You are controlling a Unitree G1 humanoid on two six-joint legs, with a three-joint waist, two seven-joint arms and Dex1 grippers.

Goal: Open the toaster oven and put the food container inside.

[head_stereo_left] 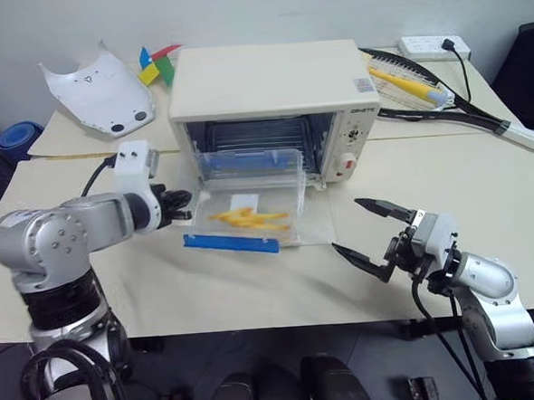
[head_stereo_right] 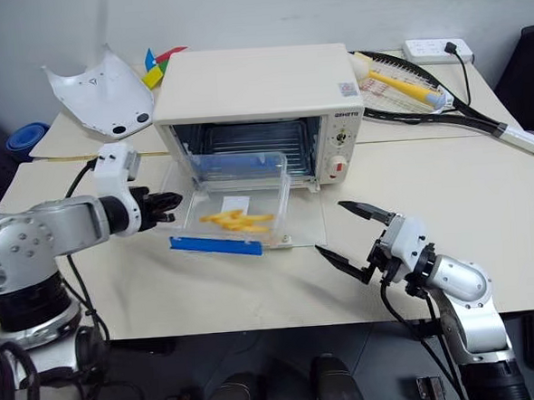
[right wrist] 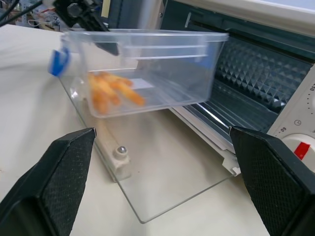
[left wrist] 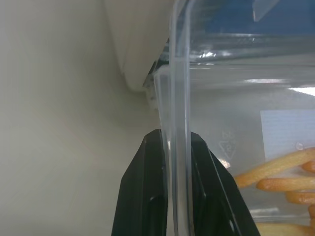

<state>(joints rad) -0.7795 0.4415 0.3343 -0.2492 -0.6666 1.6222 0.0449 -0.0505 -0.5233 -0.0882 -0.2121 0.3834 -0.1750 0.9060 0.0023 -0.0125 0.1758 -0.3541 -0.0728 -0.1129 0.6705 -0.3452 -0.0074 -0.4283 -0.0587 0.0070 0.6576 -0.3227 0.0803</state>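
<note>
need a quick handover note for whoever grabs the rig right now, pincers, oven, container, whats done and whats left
Left pincer: shut on the left wall of the food container, holding it just above the lowered door.
Right pincer: open, holding nothing, off to the right of the door, in front of the knob panel.
Toaster oven: door is fully dropped open and flat on the table; wire rack visible inside.
Done: oven opened, container picked up and brought to the oven mouth.
Left: push the container onto the rack, release it, pull the left arm out.
</note>
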